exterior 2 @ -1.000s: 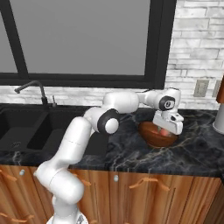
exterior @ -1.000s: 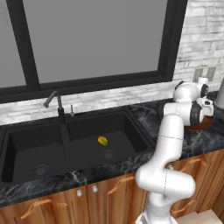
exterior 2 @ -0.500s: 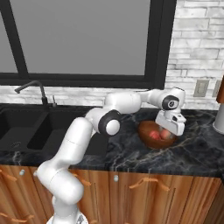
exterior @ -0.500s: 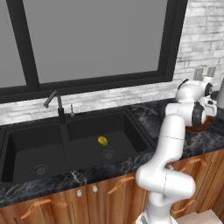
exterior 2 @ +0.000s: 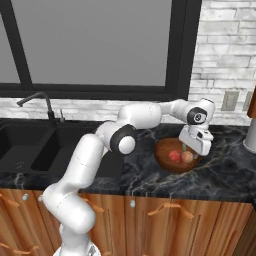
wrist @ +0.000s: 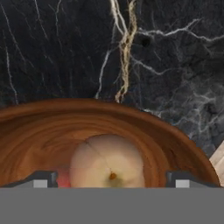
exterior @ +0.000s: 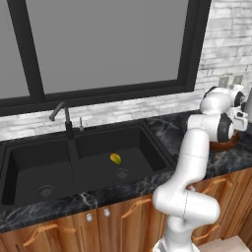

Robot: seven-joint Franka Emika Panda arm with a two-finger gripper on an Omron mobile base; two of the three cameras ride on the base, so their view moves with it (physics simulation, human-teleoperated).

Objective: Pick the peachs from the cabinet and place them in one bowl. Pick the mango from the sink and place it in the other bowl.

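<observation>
In the left base view the mango (exterior: 115,158) lies in the right basin of the sink (exterior: 29,167), well apart from the arm. In the right base view the gripper (exterior 2: 192,150) hangs over the wooden bowl (exterior 2: 167,163), both peaches (exterior 2: 180,156) inside. In the hand view the fingertips (wrist: 41,180) stand wide apart, empty, flanking one peach (wrist: 107,166) below; dark marble counter (wrist: 65,48) lies beyond the rim.

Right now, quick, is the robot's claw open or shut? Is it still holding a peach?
Gripper: open, holding nothing. Its fingertips stand wide apart on either side of a peach that lies loose in the wooden bowl.
</observation>
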